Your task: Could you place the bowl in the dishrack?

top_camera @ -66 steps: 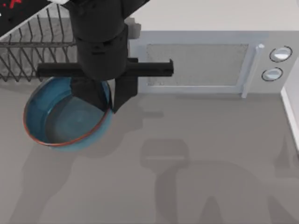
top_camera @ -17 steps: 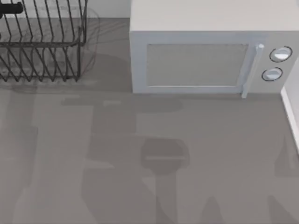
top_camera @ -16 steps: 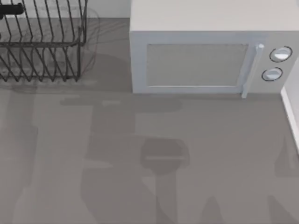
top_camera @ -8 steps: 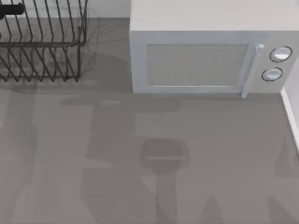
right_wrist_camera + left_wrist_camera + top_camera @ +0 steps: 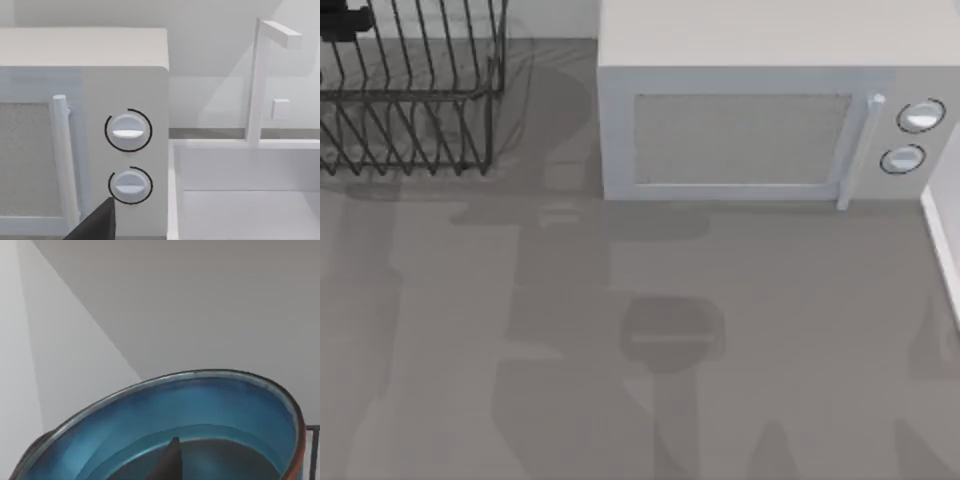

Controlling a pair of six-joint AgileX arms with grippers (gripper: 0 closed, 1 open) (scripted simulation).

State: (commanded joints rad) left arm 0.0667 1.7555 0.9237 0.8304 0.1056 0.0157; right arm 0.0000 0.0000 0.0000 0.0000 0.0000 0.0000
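A blue bowl (image 5: pixel 200 415) is seen close up in the left wrist view, with one dark finger (image 5: pixel 167 462) of the left gripper inside it; whether it is clamped cannot be told. The black wire dishrack (image 5: pixel 415 95) stands at the desk's (image 5: pixel 640 350) far left, beside a grey microwave (image 5: pixel 760 120).

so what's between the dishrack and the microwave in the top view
Nothing stands there. In the top view the strip between the dishrack and the microwave is bare grey table, crossed only by shadow.
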